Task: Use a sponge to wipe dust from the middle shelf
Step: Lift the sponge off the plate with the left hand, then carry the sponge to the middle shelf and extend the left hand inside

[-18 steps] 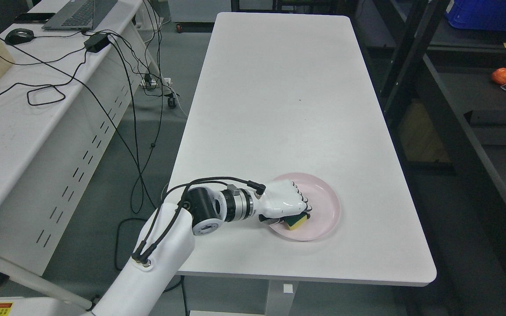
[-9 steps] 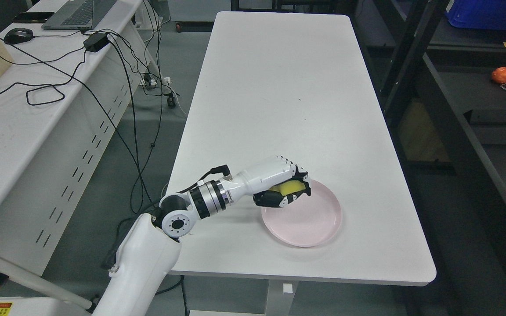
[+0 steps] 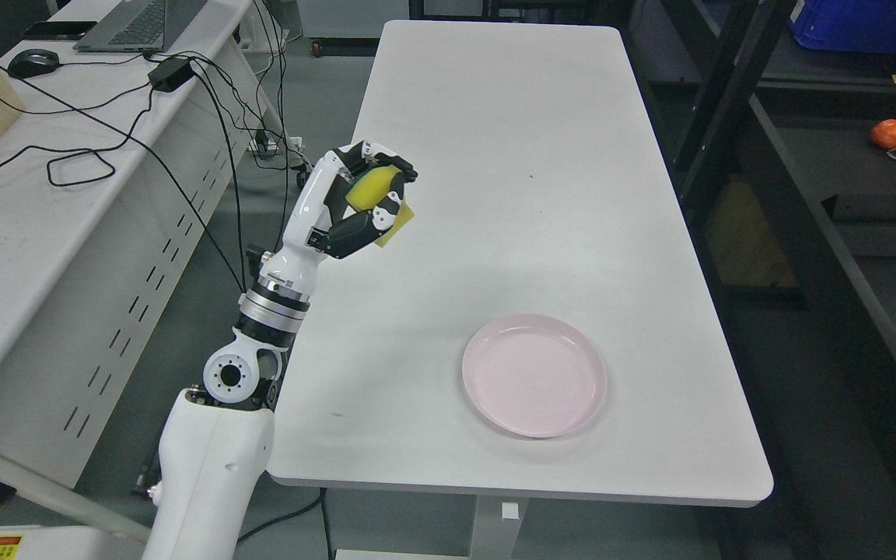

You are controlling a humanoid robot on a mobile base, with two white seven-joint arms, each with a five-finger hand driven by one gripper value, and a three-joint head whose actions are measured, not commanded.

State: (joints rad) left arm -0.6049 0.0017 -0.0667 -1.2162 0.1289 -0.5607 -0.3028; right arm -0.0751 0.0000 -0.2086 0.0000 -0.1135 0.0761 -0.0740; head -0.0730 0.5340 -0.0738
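Where left hand (image 3: 355, 202) grips, yellow sponge (image 3: 374, 194) upright

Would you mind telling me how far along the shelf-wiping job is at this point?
Done: the sponge is off the pink plate, which lies bare on the white table. In hand: the left hand grips the sponge, raised above the table's left edge. Left: carrying it to the dark shelving on the right and wiping; no wiping shows yet.
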